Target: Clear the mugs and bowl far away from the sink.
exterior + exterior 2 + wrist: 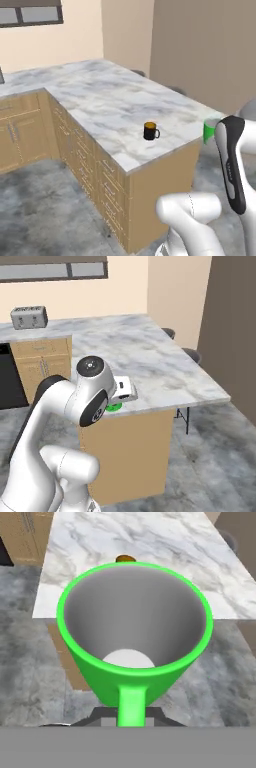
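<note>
Right now the gripper [131,714] has its jaws clenched on the handle of a green mug [134,629], which it holds up in the air just off the near end of the marble bench [107,100]. A small black mug [150,131] with an orange top already sits on that bench near its end. The green mug looks like it is next to be set down; no bowl or sink can be seen, so that part cannot be judged.

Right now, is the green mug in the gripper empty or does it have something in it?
Empty: the hand view looks straight into the green mug and shows bare grey walls down to a pale bottom, nothing inside.
</note>
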Robot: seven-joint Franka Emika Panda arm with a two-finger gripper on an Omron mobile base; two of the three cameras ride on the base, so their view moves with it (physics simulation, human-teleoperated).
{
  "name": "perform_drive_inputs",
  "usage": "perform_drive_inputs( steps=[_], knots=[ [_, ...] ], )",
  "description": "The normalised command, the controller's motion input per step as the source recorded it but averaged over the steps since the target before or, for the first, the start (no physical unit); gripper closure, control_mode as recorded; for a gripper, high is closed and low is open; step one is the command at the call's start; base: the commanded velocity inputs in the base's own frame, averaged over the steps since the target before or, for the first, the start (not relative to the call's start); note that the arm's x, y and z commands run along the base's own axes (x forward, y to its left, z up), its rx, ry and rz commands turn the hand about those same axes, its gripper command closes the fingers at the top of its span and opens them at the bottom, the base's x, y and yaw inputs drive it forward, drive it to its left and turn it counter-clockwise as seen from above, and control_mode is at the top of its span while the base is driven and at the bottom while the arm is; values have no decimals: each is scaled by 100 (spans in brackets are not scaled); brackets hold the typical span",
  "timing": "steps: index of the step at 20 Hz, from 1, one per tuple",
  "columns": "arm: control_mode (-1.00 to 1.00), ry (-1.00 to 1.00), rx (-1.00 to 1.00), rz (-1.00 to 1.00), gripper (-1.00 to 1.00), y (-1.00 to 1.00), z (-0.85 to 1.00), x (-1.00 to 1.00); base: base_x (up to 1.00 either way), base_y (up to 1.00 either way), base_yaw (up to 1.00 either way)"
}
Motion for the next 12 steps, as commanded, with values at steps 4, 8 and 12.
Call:
perform_drive_inputs(
  steps=[4, 8, 12],
  knots=[
    [100, 0, 0, 0, 100, 0, 0, 0, 58, -67, 37],
    [100, 0, 0, 0, 100, 0, 0, 0, 59, -46, 36],
    [100, 0, 0, 0, 100, 0, 0, 0, 36, -26, 39]
  ],
)
